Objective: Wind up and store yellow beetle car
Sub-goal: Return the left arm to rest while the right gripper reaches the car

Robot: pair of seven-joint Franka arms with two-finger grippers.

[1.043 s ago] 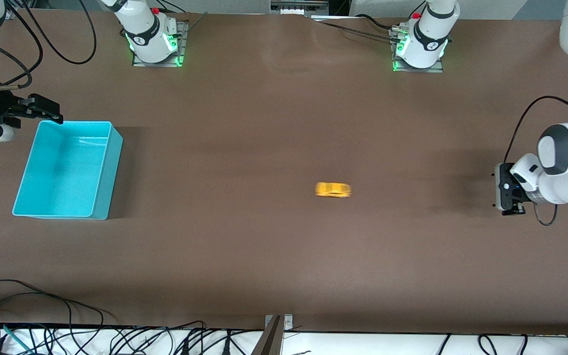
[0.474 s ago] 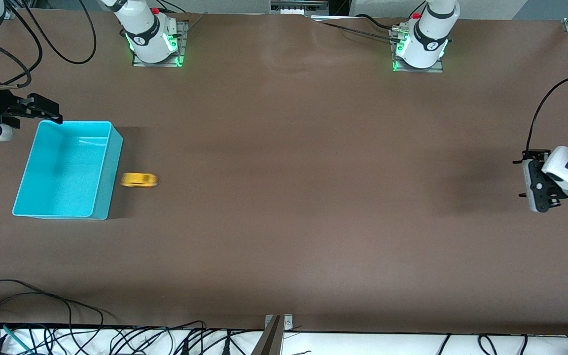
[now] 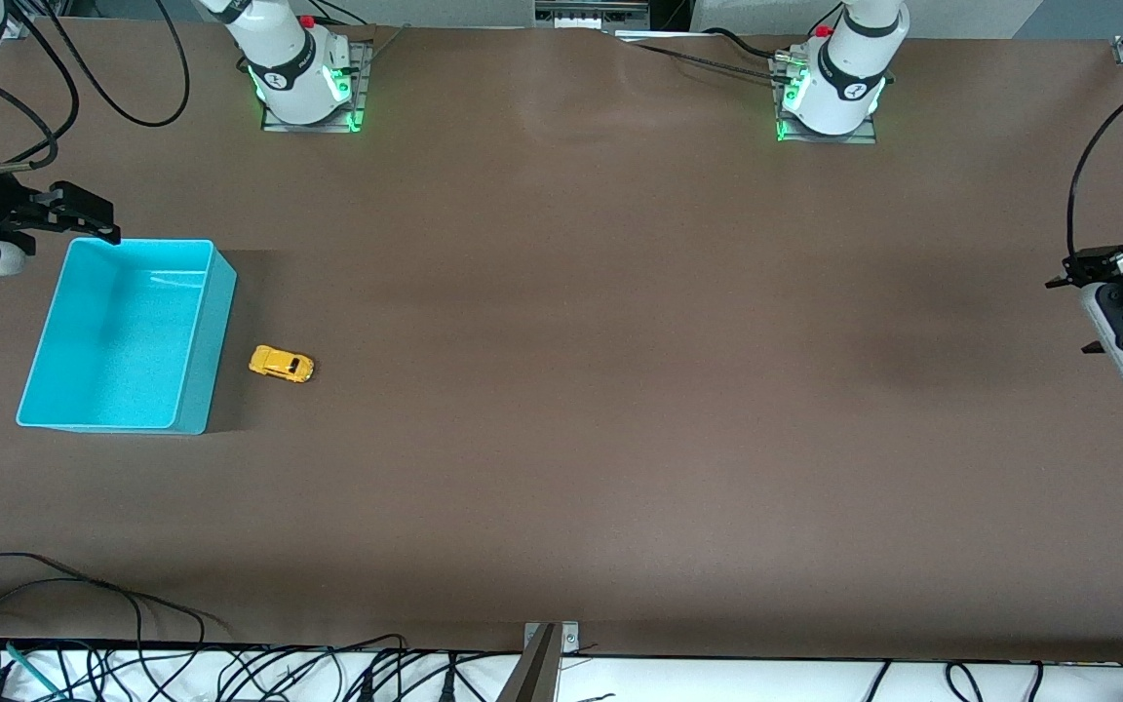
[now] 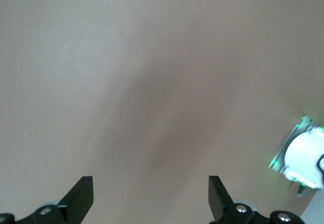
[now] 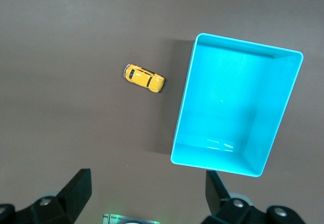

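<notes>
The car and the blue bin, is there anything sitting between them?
No. In the front and right wrist views only bare table and the bin's shadow separate the car from the bin; they lie close but apart.

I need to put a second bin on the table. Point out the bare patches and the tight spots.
Bare brown table runs from the yellow beetle car to the left gripper, open at its end. It is tight only at the right arm's end: the car sits beside the turquoise bin, with the open right gripper over the bin's corner.
</notes>
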